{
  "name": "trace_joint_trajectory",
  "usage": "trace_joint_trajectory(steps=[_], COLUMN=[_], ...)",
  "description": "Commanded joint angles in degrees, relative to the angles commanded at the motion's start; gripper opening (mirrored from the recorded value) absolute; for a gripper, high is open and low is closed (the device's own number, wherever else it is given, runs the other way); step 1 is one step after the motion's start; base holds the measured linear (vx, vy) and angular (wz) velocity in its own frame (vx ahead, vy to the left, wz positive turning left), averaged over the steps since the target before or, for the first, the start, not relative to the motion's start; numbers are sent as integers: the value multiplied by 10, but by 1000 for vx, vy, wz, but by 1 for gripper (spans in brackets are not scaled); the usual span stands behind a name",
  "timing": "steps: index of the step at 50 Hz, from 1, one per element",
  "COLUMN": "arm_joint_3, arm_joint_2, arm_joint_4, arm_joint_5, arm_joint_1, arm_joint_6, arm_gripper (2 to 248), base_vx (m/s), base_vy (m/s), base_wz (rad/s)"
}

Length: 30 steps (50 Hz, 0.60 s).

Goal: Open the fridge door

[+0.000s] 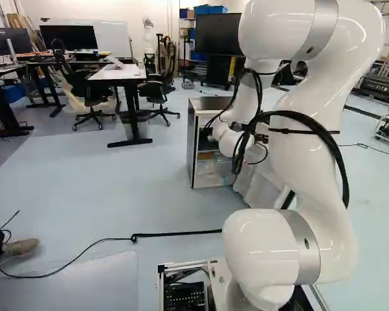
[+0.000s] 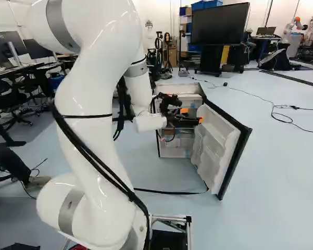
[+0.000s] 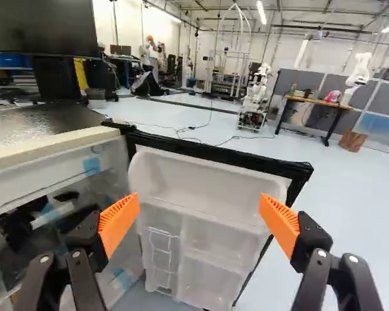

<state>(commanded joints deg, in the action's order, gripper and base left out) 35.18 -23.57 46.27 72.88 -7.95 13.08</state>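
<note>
pale blue floor (image 2: 281, 177) stretched beneath the mini fridge (image 1: 213, 103), whose door (image 3: 204, 227) stood open ahead of the wide-spread gripper (image 3: 199, 221). it looked light and easy-swinging, its plastic shelves fragile; the stiff free edge (image 2: 234, 164) seemed the hold.

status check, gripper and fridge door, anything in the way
Gripper open, facing inner side of fridge door. Door standing open. Black cable across floor, short of fridge.
</note>
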Motion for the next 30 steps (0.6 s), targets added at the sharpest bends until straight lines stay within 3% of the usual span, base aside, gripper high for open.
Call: trace_joint_trajectory(steps=[30], arm_joint_3=[-85], arm_joint_2=[112], arm_joint_4=[-131], arm_joint_5=[-65], arm_joint_1=[22], arm_joint_6=[-37], arm_gripper=[247], base_vx=[0], base_vy=[0], base_wz=[0])
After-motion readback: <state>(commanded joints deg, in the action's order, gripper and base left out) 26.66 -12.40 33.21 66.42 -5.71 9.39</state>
